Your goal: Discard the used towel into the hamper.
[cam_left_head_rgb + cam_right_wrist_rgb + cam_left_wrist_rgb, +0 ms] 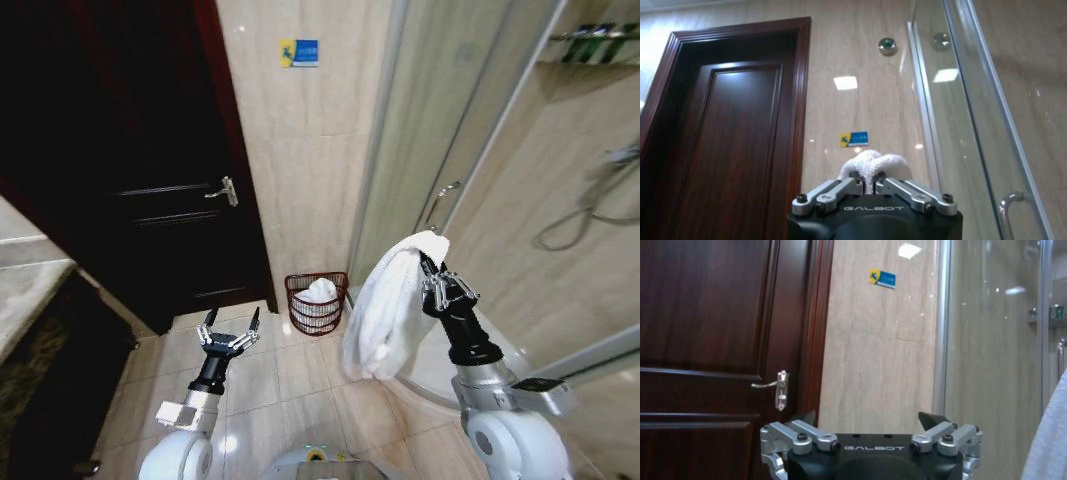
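Hotel bathroom, tiled floor (290, 375), dark door (130, 160) to the left, glass shower screen (440, 130) to the right. Raised at the right: right gripper (432, 262), jaws clenched on a fold of white towel (385, 310), the pinch plain from the right wrist view, where a tuft of towel (873, 167) bulges above the closed jaws (870, 187). Hanging from that grip, the towel's long axis vertical, its bulk draped to the robot's left of the wrist and ending well above the floor.

Low at the left: left gripper (229, 330), jaws released and spread, nothing between them, pointed toward the door and wall; the same open jaws seen in the left wrist view (870, 422), with an edge of towel (1048, 440) at the frame's side.

On the floor against the wall, between the two arms: hamper (317, 302), round wire basket, upright, some white cloth already inside. Key relation: hamper ahead of, below and to the left of the loaded right gripper, apart from the towel's hanging end, not under it. Left gripper near the hamper too, but empty. Judged from this: towel lifted and carried, not yet over the rim; drop still to come, and a long drape likely to catch the rim if released off-centre.
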